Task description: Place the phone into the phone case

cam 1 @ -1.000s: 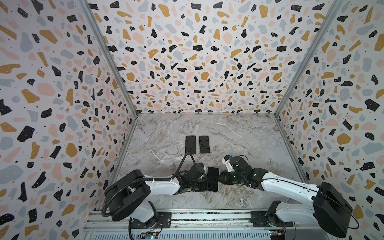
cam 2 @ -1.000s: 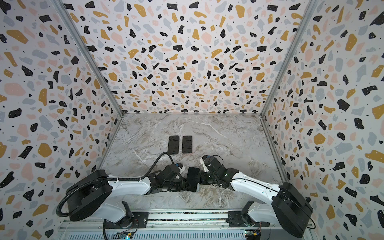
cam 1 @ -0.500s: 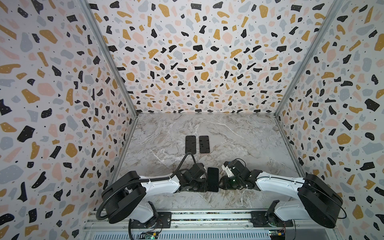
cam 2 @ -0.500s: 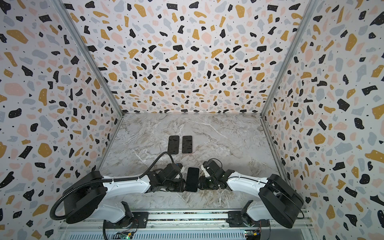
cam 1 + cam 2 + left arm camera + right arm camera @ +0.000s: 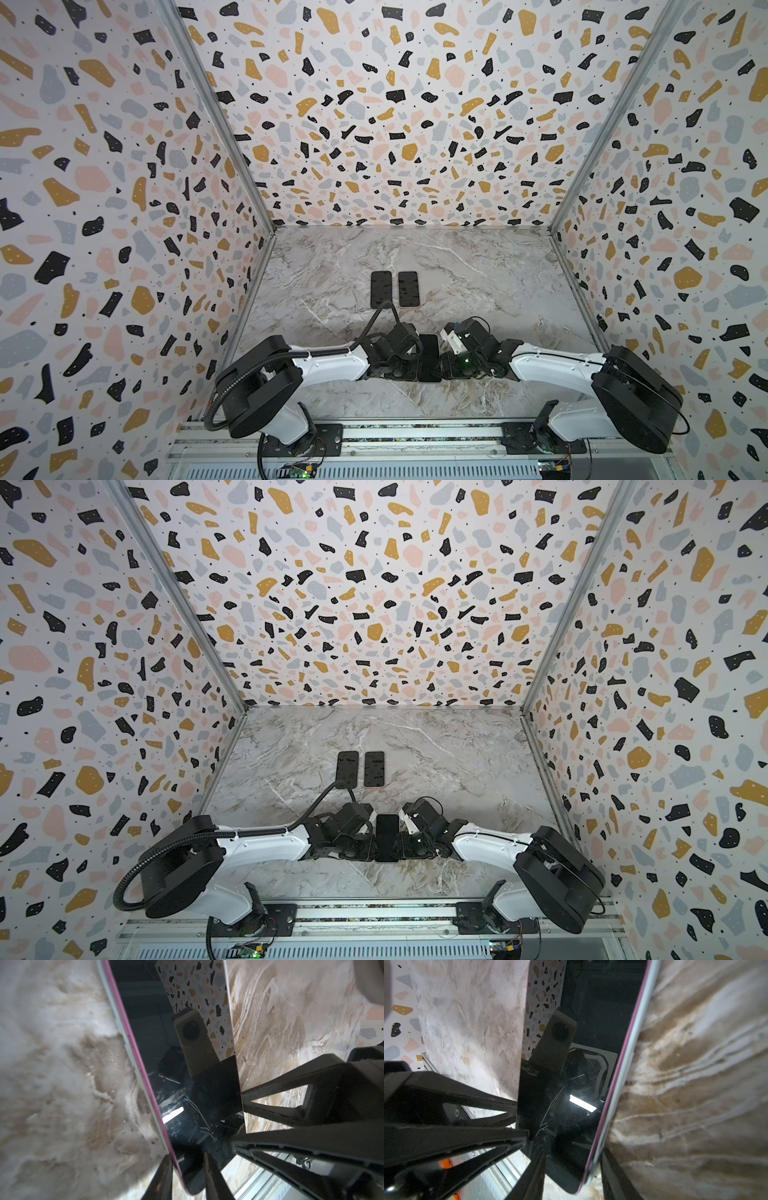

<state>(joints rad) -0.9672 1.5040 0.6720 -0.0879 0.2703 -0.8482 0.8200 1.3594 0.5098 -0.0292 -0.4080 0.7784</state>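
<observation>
- Phone [image 5: 187,1084]: glossy black glass, mirror-like and smudged, with a smooth pink edge.
- Bench [image 5: 478,282]: smooth marble-look surface, faintly scuffed.
- Fingers [image 5: 446,1140]: matt black plastic.

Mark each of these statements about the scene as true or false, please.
1. Two dark slabs lie side by side behind the arms. True.
2. The phone stands on its edge. False: its screen faces up.
3. The phone has a pink rim. True.
4. Both grippers are far from the phone. False: the left gripper and the right gripper flank it.
5. The table is plain green. False: it is marbled grey and beige.
</observation>
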